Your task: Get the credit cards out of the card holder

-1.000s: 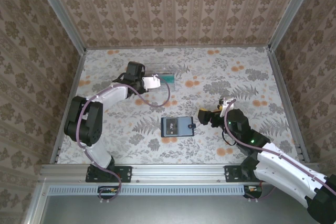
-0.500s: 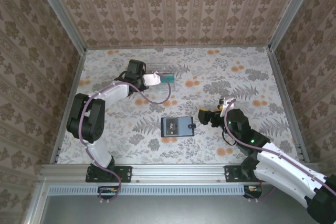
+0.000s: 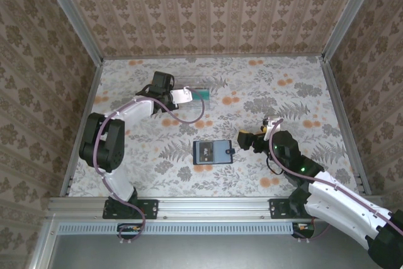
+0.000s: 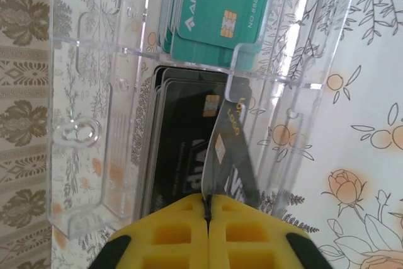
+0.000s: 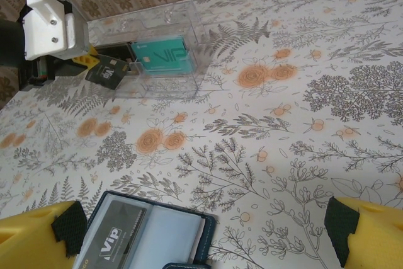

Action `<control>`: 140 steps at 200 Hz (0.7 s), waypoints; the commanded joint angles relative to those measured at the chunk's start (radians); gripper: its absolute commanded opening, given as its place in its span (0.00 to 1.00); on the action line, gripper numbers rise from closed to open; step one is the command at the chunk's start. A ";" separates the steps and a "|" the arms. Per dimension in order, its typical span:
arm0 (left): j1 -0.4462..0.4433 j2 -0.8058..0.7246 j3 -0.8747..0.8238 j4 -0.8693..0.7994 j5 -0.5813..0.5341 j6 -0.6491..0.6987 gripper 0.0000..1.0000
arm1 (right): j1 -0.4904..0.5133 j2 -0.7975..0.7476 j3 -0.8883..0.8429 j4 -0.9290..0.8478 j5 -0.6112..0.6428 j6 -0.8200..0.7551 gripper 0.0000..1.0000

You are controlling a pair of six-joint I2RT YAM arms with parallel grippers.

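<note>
Left gripper (image 4: pixel 206 209) pinches 1 black card (image 4: pixel 230 137), apparently by its edge; it may snag the clear box (image 4: pixel 94 92) wall; right gripper (image 3: pixel 245 138) agape, empty.

The card holder (image 5: pixel 157 231) is cut by the bottom edge; the black card (image 4: pixel 230 149) ends hidden between the left jaws.

The table (image 3: pixel 283 92) is covered edge to edge in a pale print of grey ferns and orange blossoms; the card holder (image 3: pixel 213 152) lies flat and open on it, grey-blue inner face up, a small tab at its right edge; the clear plastic box (image 3: pixel 200 89) rests well beyond the card holder, slightly to its left, with bare print between them.
</note>
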 commanded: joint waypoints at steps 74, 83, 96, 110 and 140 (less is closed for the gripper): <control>-0.031 -0.130 -0.014 -0.147 0.031 -0.023 0.00 | -0.009 -0.025 -0.010 0.005 -0.010 0.011 1.00; -0.043 -0.143 -0.004 -0.173 0.023 -0.020 0.00 | -0.010 -0.031 -0.011 0.002 -0.009 0.011 1.00; -0.053 -0.155 0.001 -0.187 -0.011 -0.004 0.00 | -0.010 -0.039 -0.012 -0.002 -0.008 0.012 1.00; -0.053 -0.157 0.010 -0.199 -0.061 0.045 0.00 | -0.011 -0.048 -0.013 -0.005 -0.009 0.015 1.00; -0.082 -0.115 0.067 -0.219 -0.133 0.120 0.00 | -0.011 -0.065 -0.015 -0.011 -0.011 0.018 1.00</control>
